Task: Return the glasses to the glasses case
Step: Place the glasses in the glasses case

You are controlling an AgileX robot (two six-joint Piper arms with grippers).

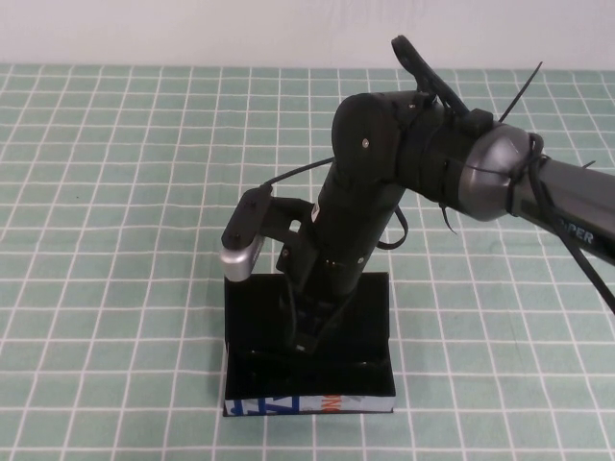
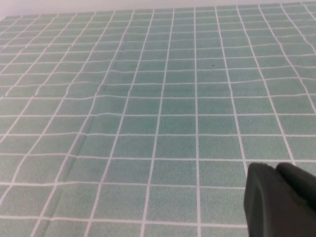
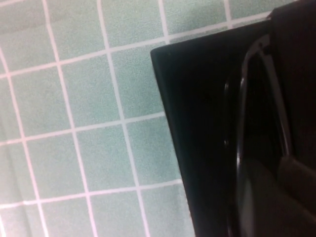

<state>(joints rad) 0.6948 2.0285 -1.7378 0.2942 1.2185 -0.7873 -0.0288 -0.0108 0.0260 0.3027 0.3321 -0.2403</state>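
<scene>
The right gripper [image 1: 309, 336] is reaching down into the single glasses case [image 1: 370, 298], its fingers dim against the black lining and nearly shut, but whether they are gripping cannot be told. In the right wrist view one pair of glasses [image 3: 256, 138] is showing as a glossy, curved black rim lying inside the case, close under the gripper. The case is a flat rectangular box, matte black, with a white front edge [image 1: 307, 405] printed in blue and orange. One right arm [image 1: 461, 173], black with a grey metal sleeve, is slanting in from the right. The left gripper [image 2: 281, 200] is showing as a dark rounded block over bare cloth; its fingers are shut on nothing. The counter [image 1: 115, 192] is wearing a green cloth checked with white lines.
</scene>
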